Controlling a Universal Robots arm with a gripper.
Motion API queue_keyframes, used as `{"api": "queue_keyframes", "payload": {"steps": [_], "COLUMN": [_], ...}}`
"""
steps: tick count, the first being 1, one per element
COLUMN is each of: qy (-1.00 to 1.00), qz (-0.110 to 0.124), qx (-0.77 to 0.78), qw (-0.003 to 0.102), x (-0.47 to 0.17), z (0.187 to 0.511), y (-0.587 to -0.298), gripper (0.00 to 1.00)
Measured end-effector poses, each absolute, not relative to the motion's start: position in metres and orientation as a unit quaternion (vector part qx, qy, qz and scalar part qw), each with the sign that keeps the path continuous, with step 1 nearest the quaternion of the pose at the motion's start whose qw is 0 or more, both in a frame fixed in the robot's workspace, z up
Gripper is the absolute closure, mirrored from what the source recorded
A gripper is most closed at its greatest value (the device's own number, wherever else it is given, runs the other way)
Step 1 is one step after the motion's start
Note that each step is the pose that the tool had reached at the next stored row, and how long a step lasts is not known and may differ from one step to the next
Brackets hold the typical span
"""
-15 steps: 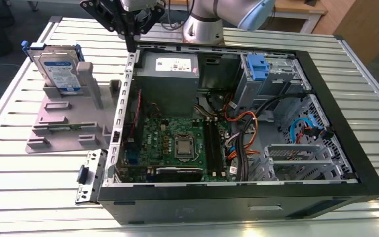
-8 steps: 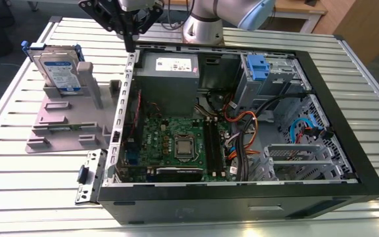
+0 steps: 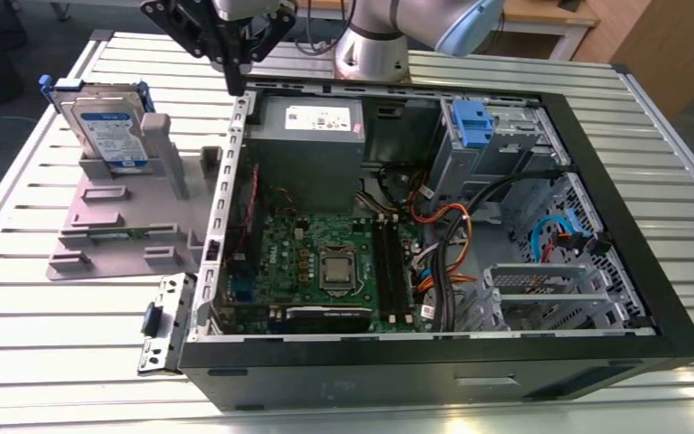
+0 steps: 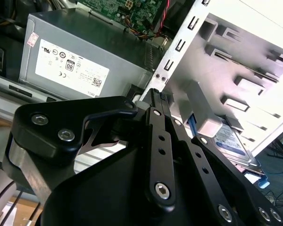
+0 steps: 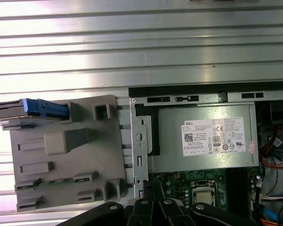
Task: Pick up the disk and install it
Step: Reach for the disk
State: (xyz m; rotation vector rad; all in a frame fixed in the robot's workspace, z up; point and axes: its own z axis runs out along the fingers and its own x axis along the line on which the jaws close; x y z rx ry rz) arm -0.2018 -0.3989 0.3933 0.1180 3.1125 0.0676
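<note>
Your gripper (image 3: 238,86) hangs over the case wall (image 3: 241,136), jaws pressed together and empty; spread them and square up to the disk (image 3: 108,127), upright in the grey stand (image 3: 118,226) at the exterior view's upper left.

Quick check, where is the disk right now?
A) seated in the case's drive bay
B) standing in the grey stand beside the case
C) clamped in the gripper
B: the disk stands in the grey stand, at the exterior view's left of the case, apart from the gripper.
</note>
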Motion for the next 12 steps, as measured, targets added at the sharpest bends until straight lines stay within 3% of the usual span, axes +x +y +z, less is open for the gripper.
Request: {"api": "queue_keyframes", "payload": {"steps": [12], "qy": [0.999], "qz": [0.022], "qx": [0.038], "qw": [0.013], "x": [-0.2058], "z": [0.3933], "y": [-0.3989], "gripper": [0.90]}}
